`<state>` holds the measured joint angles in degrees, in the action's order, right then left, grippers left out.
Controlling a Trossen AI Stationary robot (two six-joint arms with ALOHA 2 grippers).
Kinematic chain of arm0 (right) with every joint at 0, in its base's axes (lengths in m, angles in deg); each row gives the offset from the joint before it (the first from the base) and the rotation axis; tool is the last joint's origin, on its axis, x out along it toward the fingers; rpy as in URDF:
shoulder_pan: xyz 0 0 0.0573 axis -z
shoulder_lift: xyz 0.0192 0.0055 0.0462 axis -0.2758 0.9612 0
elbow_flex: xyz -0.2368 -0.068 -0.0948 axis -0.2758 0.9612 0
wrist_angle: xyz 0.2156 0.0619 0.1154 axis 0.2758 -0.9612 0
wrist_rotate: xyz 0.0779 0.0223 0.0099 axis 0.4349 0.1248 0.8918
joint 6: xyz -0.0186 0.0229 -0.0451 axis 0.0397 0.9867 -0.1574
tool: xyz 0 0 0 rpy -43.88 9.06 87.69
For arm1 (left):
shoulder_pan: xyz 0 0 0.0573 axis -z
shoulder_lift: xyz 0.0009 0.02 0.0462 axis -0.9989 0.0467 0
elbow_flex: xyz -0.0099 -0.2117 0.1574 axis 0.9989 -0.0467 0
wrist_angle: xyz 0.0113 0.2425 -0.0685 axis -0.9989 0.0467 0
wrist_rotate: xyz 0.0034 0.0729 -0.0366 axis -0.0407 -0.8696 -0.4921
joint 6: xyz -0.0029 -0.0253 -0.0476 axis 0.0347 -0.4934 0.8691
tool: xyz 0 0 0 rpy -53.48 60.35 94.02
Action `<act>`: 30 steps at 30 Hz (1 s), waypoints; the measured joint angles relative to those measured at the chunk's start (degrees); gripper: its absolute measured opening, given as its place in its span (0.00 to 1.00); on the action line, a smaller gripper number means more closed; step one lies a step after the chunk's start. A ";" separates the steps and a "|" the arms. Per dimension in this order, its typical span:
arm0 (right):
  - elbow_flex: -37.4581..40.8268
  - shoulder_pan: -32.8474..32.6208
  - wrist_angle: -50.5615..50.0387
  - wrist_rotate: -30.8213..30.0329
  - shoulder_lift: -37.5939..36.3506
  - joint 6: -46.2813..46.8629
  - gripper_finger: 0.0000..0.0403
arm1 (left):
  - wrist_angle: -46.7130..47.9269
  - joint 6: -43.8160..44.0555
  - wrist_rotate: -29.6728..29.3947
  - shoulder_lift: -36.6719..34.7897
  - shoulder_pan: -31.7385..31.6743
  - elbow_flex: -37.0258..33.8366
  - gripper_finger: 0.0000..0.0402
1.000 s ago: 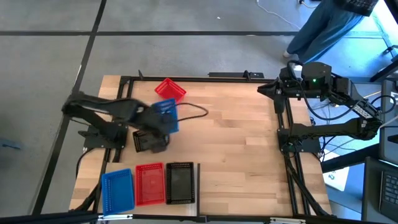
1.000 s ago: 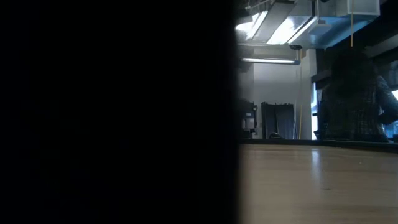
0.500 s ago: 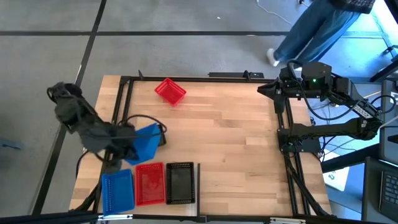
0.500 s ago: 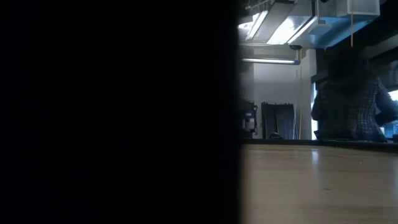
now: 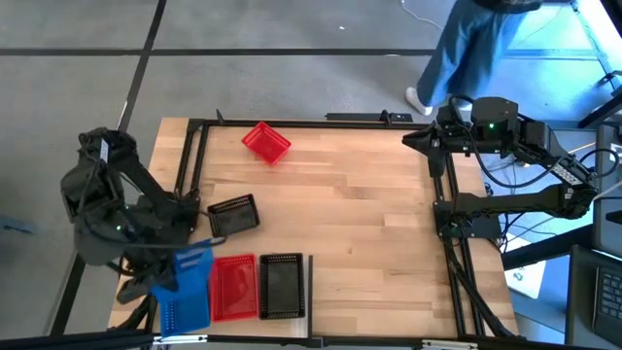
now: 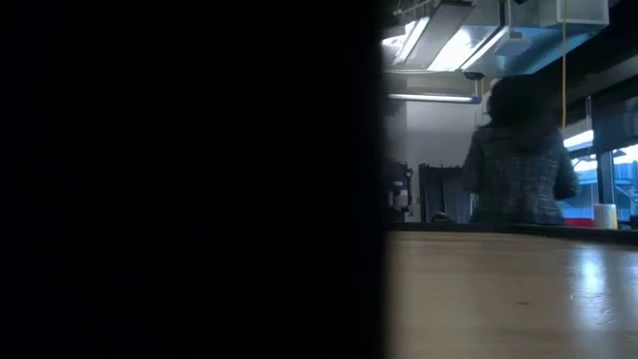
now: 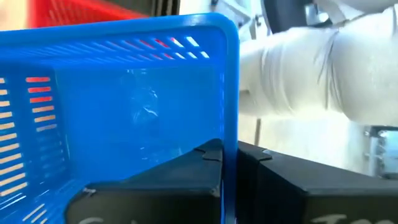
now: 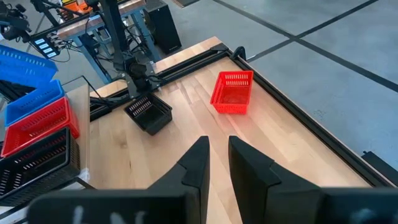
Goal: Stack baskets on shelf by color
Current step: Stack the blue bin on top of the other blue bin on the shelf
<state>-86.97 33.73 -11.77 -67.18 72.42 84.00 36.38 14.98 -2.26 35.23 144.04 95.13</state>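
Clearly, a blue basket point(image 5: 190, 264) is being carried by the left hand point(image 5: 160, 277): in the left wrist view its wall point(image 7: 118, 106) is pinched edge-on between the closed fingers point(image 7: 205, 168), so that the basket hangs free and can be lowered mouth-up. It is held tilted over the blue stack point(image 5: 185, 299), at about seven o'clock on the desk point(image 5: 369, 224), presumably because like colours are to be nested together.

Three stacks are lined up side by side along the near edge: blue, then a red stack point(image 5: 233, 287), then a black stack point(image 5: 281, 287). They are kept touching or nearly so, which leaves the rest of the desk free. Whether they rest on a separate shelf panel cannot be told from above.

Two baskets are not yet sorted. A black basket point(image 5: 233, 215) lies at about nine o'clock, just beside the left arm, and a red basket point(image 5: 265, 143) lies skewed near eleven o'clock, well apart from the stacks. Both are also seen in the right wrist view, the black one point(image 8: 149, 112) nearer the stacks than the red one point(image 8: 233, 92).

The right hand point(image 8: 214, 163) is parked at the two o'clock corner, its fingers slightly parted and nothing held; it is judged to be waiting.

A person point(image 6: 518, 160) is seen in the room beyond the desk.
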 joint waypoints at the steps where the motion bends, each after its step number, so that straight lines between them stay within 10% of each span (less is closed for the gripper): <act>1: 0.00 0.00 0.00 -0.03 0.00 0.06 0.15 | 0.12 1.41 0.26 0.14 0.70 0.00 0.00; 30: 0.00 -0.02 0.02 -2.08 2.76 0.02 0.15 | 3.34 9.41 0.79 7.08 5.63 -0.02 0.00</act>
<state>-86.97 33.71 -11.75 -69.25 75.17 84.02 39.73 24.39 -1.47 42.31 149.67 95.11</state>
